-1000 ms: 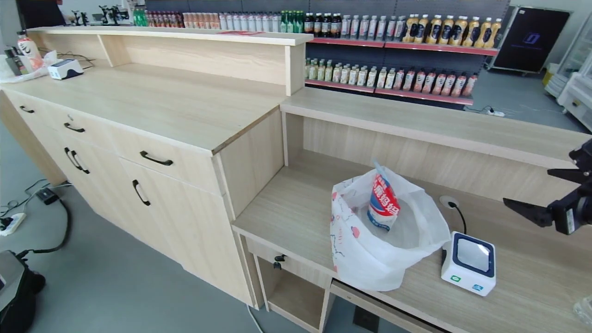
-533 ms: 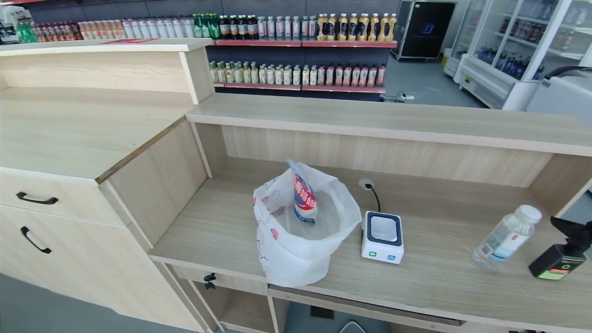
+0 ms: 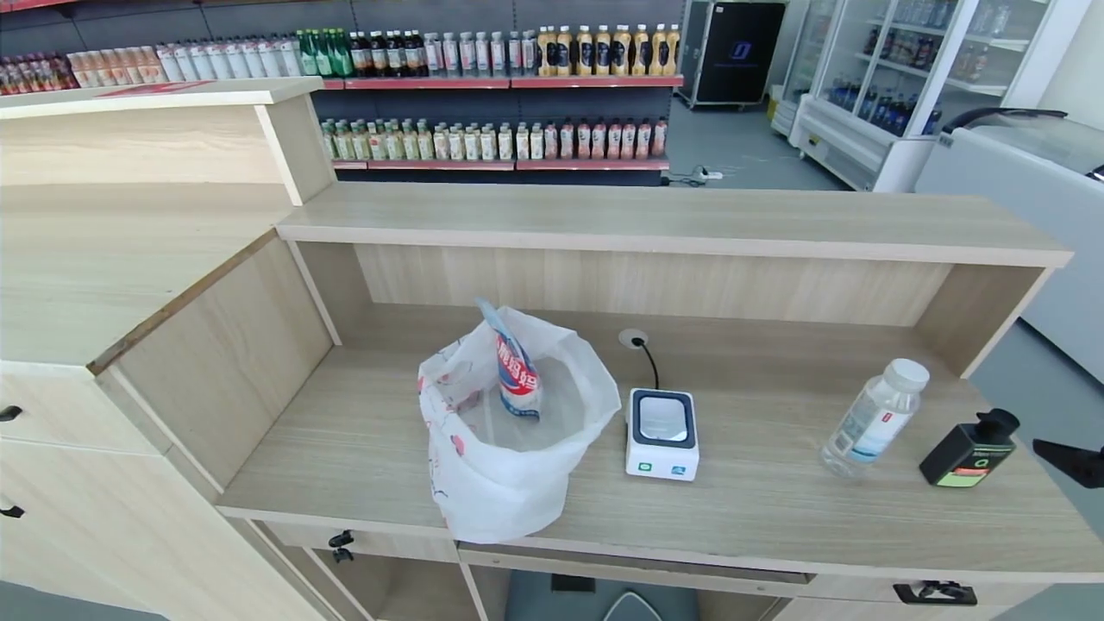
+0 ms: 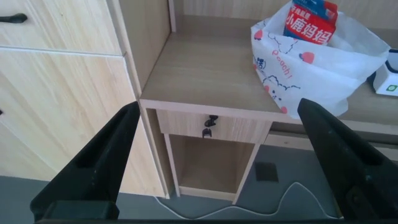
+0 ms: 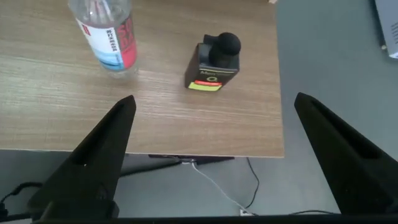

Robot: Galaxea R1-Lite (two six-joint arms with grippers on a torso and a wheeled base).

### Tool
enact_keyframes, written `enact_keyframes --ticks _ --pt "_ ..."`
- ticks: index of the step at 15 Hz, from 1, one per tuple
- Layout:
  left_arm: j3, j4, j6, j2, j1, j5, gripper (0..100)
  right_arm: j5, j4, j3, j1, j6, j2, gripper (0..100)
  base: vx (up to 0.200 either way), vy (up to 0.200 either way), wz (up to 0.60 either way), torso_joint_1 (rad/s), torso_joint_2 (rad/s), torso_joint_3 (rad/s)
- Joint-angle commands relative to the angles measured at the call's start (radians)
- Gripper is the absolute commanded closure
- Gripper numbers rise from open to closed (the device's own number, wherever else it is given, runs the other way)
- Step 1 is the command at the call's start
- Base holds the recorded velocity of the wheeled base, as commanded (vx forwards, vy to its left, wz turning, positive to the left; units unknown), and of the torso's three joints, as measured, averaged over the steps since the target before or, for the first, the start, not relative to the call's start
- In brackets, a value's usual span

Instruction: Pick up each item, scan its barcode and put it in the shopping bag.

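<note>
A white shopping bag [image 3: 509,457] stands on the lower counter [image 3: 759,509] with a red, white and blue pouch [image 3: 516,373] upright inside it. A white barcode scanner [image 3: 661,433] sits just to its right. Further right stand a clear water bottle [image 3: 873,418] and a black pump bottle [image 3: 968,450]. My right gripper [image 5: 214,98] hangs open and empty off the counter's right front corner, near the black pump bottle [image 5: 213,63] and water bottle [image 5: 106,34]; one of its fingers [image 3: 1068,459] shows in the head view. My left gripper [image 4: 217,106] is open and empty, low before the counter's left front corner, short of the bag [image 4: 311,59].
A taller counter with drawers [image 3: 95,267] adjoins on the left, and a raised ledge [image 3: 655,220] runs behind the lower counter. A keyed drawer [image 4: 211,124] sits under the counter's front edge. Drink shelves and fridges stand in the room beyond.
The head camera has swung to the right, bringing the water bottle and the black pump bottle into view. The bag, pouch and scanner stand as before.
</note>
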Motion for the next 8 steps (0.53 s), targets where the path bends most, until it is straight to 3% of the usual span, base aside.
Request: enact_keyframes --ticks 1,4,8 --pt "0.0 0.0 0.0 0.0 0.0 0.001 0 0.055 -0.037 0.0 -0.006 -0.053 0.103 0 0.0 0.0 0.0 0.0 0.0 0.0" --pt "0.0 -0.001 0.0 0.0 0.0 0.001 0 0.166 -0.082 0.003 -0.038 -0.168 0.17 0 0.0 0.0 0.0 0.0 0.0 0.0" --pt "0.0 0.0 0.0 0.0 0.0 0.002 0 0.229 -0.074 0.005 -0.099 -0.257 0.21 0 0.0 0.0 0.0 0.0 0.0 0.0"
